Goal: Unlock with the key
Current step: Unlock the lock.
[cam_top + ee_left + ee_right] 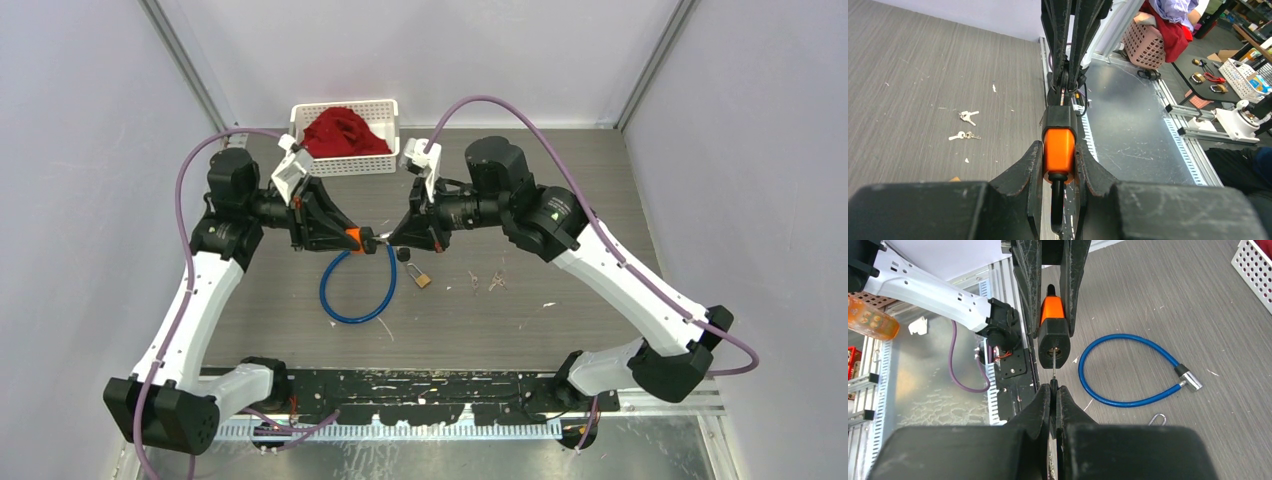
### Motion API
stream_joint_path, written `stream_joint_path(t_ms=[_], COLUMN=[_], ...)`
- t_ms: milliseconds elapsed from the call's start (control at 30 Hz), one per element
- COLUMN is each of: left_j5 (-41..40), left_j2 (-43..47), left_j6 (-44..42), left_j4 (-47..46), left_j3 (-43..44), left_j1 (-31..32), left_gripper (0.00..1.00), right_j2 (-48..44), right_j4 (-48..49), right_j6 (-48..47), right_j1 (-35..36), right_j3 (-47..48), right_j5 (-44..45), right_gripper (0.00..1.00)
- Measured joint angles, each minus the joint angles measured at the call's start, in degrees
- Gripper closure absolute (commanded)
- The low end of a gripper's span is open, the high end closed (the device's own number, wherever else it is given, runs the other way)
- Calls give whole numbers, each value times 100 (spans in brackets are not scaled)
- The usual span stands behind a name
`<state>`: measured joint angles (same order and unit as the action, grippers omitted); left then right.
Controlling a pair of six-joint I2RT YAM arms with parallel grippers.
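The left gripper (1058,167) is pressed against both flanks of the orange lock (1052,315), pinching its body above the table with the black keyed end pointing away from the left fingers and towards the right arm. The right gripper (1053,391) is closed tight on the key (1053,365); only the thin blade shows, projecting straight ahead of the right fingertips into the keyhole (1053,348) in the black end face. The blade appears to be entered only in part, since a length of bare metal spans the gap between the right fingertips and the lock face. The shackle (1058,210) lies between the left fingers, close to the wrist camera; whether it is latched or released cannot be determined. Judged progress: lock grasped, key grasped, key aligned and insertion begun. Left to do: full seating of the blade, rotation of the key, and release of the shackle. Below the two grippers, on the table (560,200), lie a blue cable loop (330,295) and a small brass padlock (422,279). Loose spare keys (968,117) rest on the table to the left of the left gripper in its wrist view; neither gripper touches these items.
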<state>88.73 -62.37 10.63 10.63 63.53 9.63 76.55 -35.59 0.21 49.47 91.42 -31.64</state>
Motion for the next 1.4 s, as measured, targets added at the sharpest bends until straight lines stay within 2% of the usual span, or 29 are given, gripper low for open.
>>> stream_joint_path(t_ms=[200,267,367,433,567,667,833,967,1067,1133,1267,1400], left_j5=[-70,-223,-684,-1029,-1364,-1436,-1458,-1272,-1123,-1067,-1054,-1014], left_j2=[-20,-17,-131,-374,-710,-678,-638,-638,-573,-396,321,409], left_j6=[-197,-540,-1687,-2817,-4478,-5318,-5939,-6081,-5665,-4988,-2857,-1873], left_j4=[352,846,2358,3661,5357,6017,6529,6588,6168,5436,2997,2065], left_j3=[-2,50,476,1049,1707,1757,1759,1790,1751,1541,546,459], left_j1=[11,35,122,271,428,481,636,837,876,876,883,901], left_gripper=[100,100,100,100,100,100,100,100,100,100,100,100], right_j2=[74,144,267,323,356,332,-22,-514,-960,-1088,-1412,-1482], right_j4=[-245,-367,-551,-636,-671,-437,190,699,1329,1587,2194,2385], right_j6=[-4,-9,-9,2,28,122,275,400,629,719,953,1060], right_j1=[-7,-7,-17,-42,-46,-24,-11,9,17,15,20,0], right_j3=[140,221,289,302,254,-46,-737,-1296,-1803,-1971,-2435,-2430], right_j5=[13,35,39,2,-157,-481,-824,-848,-671,-581,-354,-306], right_gripper=[99,99,99,99,99,99,99,99,99,99,99,99])
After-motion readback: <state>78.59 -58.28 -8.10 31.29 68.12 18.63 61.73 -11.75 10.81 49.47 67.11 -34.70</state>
